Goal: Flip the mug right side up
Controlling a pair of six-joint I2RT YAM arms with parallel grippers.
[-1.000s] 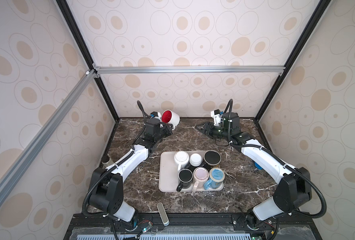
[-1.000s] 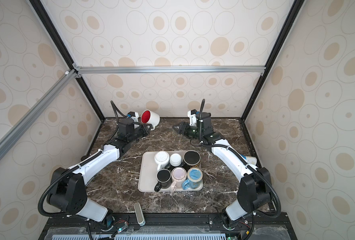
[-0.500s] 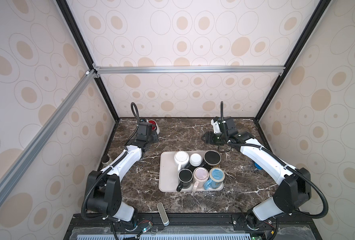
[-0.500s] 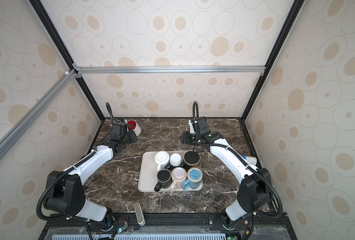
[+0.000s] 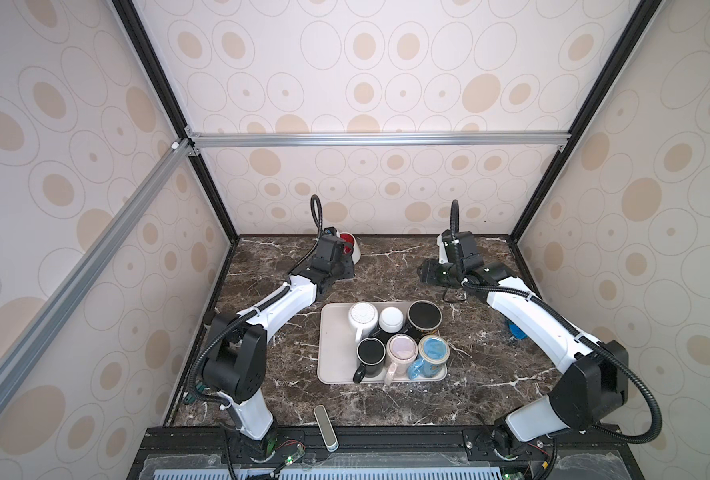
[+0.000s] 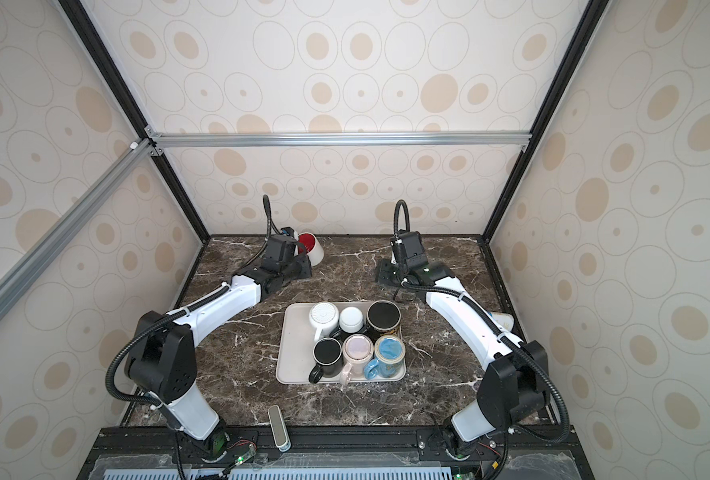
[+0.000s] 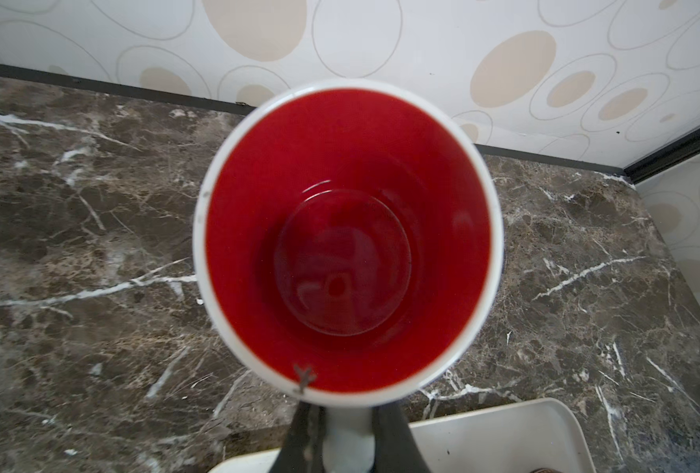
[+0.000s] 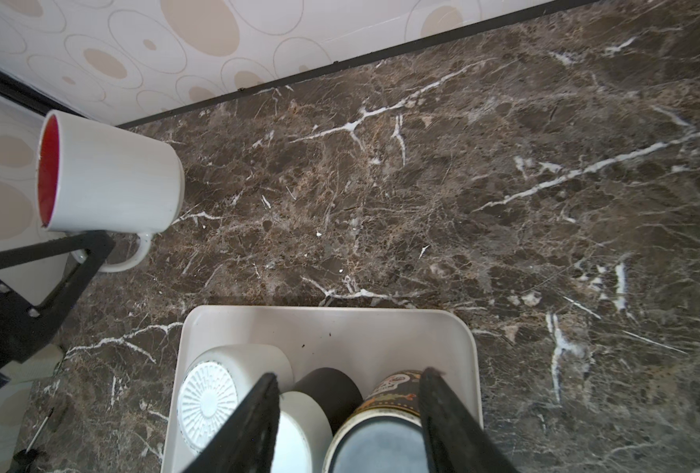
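A second ago my left gripper (image 7: 348, 413) had the mug (image 5: 354, 251) up in the air and tipped, its red mouth facing the front. Now the arm has come down and the mug is still well above the counter (image 5: 390, 266), at the back, left of the middle, tipped well over with its mouth towards the left arm. The left wrist view looks straight into the red inside. The jaws are clamped narrow on the handle, which shows between the fingers in that view.

I judge the turning not done yet. The base is hanging well above the counter, so I would not let go yet.

My right gripper (image 8: 351, 374) is half open and empty, near the back-right of the counter beyond the tray (image 5: 329, 332). It has shifted and turned, but plays no part here.
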